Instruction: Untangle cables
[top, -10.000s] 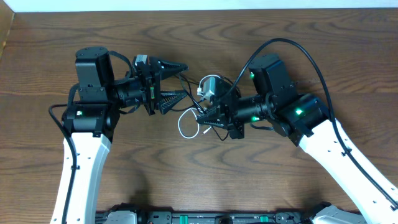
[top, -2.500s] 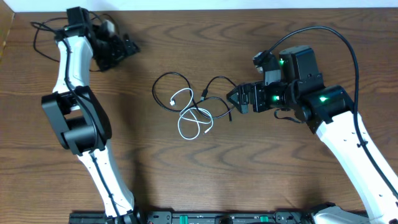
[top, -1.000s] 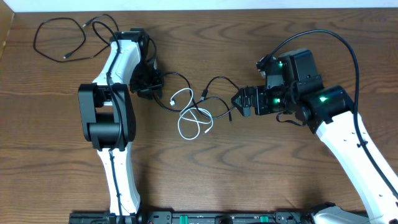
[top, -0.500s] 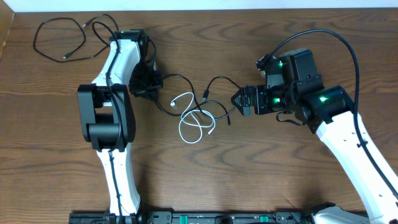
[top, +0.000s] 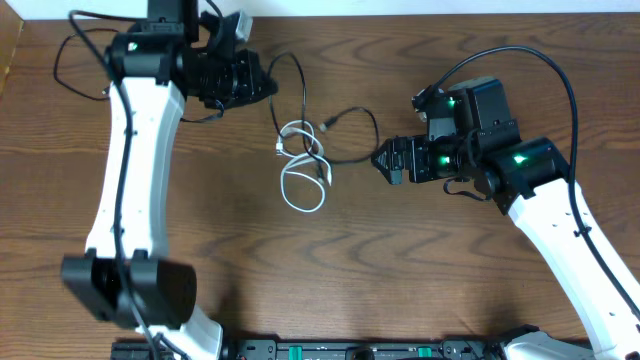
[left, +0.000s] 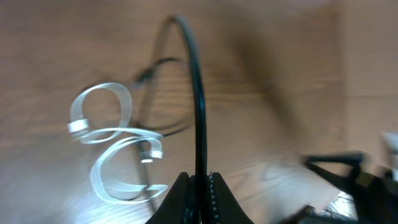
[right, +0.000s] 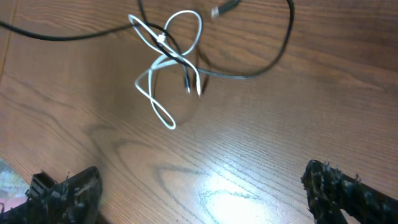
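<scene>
Clamping a black cable (left: 198, 112) between fully closed fingers, the left gripper (top: 265, 87) sits near the far edge of the tabletop (top: 400, 290). The right gripper (top: 383, 160) stands wide open and empty beside the tangle. White cable (top: 300, 170) and held cable are interlaced mid-tabletop. Another black cable (top: 58, 65) lies apart at the far-left corner. Task judged partly done. Room beyond the far edge is scant; the near half is open.

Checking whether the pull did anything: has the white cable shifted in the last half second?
Yes. The white cable slid left and toward the far table edge.
</scene>
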